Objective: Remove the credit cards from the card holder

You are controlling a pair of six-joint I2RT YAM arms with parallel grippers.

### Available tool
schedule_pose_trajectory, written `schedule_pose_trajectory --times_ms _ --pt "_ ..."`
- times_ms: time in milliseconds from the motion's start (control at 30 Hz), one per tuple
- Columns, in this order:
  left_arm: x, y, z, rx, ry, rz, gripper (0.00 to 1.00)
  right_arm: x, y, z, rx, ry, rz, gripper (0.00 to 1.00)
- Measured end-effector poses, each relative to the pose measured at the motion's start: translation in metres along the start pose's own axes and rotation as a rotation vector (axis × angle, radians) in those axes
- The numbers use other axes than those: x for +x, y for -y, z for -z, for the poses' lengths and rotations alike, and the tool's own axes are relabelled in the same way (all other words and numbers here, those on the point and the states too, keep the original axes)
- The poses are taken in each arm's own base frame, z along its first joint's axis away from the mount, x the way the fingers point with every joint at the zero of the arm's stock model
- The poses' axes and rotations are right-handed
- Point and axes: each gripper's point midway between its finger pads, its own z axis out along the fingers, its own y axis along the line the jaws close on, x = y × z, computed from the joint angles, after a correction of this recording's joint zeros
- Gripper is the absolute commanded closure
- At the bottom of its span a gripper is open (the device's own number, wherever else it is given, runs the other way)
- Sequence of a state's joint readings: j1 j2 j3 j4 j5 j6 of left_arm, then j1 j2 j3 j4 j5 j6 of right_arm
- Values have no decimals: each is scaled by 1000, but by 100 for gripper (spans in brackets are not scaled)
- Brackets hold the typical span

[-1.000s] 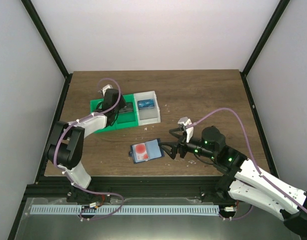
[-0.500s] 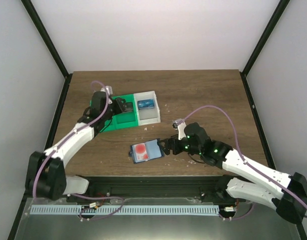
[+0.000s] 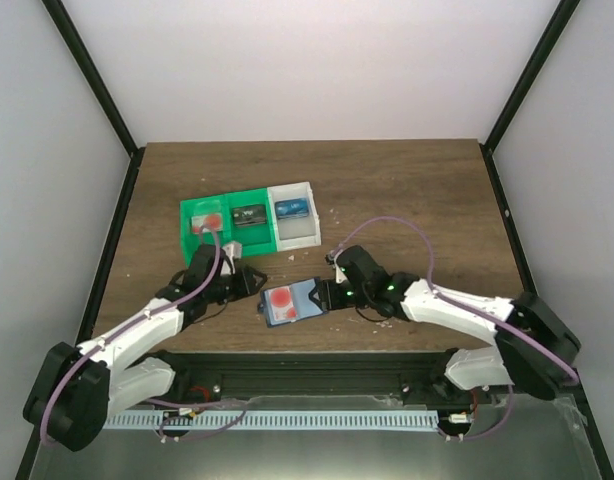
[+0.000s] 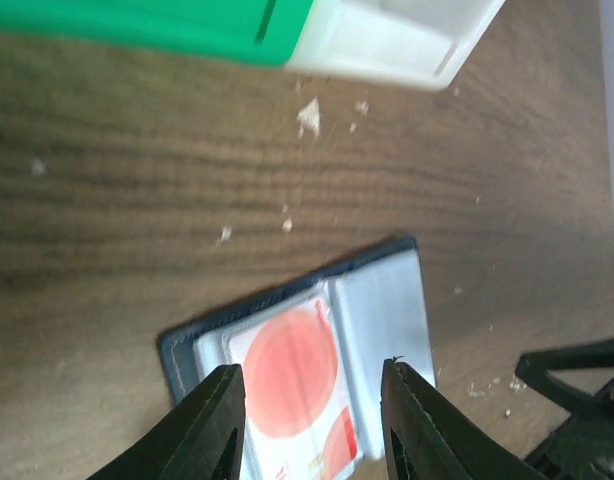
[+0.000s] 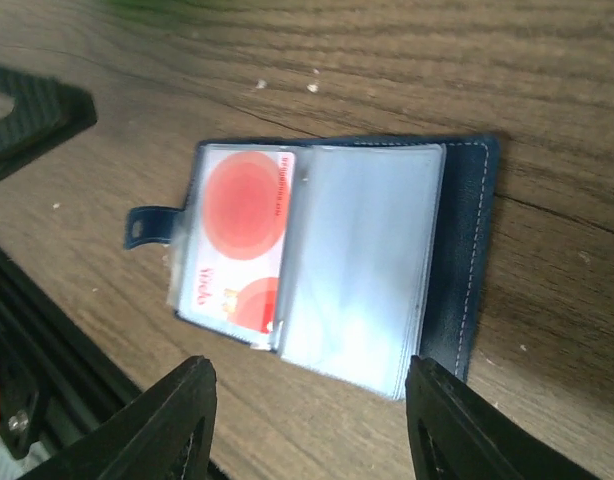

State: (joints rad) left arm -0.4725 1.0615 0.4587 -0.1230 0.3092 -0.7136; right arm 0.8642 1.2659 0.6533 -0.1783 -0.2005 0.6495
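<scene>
We see the card holder (image 3: pixel 309 296) lying open and flat on the desk (image 3: pixel 407 190), close to the near edge and about midway between the left and right edges. The leaf toward the left edge carries a card with a red spot (image 3: pixel 280 298) under clear plastic. The other leaf shows only pale clear pockets.

The left fingers (image 3: pixel 253 282) sit just beside the holder's left side, spread apart with nothing held. In the left wrist view these fingers (image 4: pixel 219 410) frame the holder (image 4: pixel 382 300), and the red-spot card (image 4: pixel 287 372) lies in the gap between them, lower down on the desk.

The right fingers (image 3: pixel 332 293) are at the holder's right side, and we cannot tell whether they touch it. They too are spread wide and hold nothing. From the right wrist, the fingers (image 5: pixel 192 395) stand to either side of the holder (image 5: pixel 462 250), which lies just beyond their tips. The card (image 5: pixel 242 215) is on its far-left leaf.

Toward the far left corner stands a green-and-white tray (image 3: pixel 190 238). It holds a red-and-white card (image 3: pixel 209 222), a dark card (image 3: pixel 249 213) and a blue card (image 3: pixel 292 208), one in each compartment, well apart from both sets of fingers.
</scene>
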Motion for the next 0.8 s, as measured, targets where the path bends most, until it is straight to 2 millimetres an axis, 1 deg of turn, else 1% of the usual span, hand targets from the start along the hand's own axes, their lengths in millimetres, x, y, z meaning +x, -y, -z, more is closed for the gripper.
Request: schedule_pose_trajectory --times_ms 67,167,433,667,800 --pt "14 -7 -3 10 -32 31 62 4 6 -12 24 -32 -10 47" --pt "27 -8 -7 50 -61 56 63 6 11 -25 46 -60 -17 49" --pt "46 -9 -12 120 -102 81 67 3 22 -52 107 -90 -17 49" --pt "64 -20 -16 135 -132 103 70 9 32 -62 138 -117 -7 49" --pt "66 -21 -19 140 -141 107 72 9 32 -64 133 -117 5 55"
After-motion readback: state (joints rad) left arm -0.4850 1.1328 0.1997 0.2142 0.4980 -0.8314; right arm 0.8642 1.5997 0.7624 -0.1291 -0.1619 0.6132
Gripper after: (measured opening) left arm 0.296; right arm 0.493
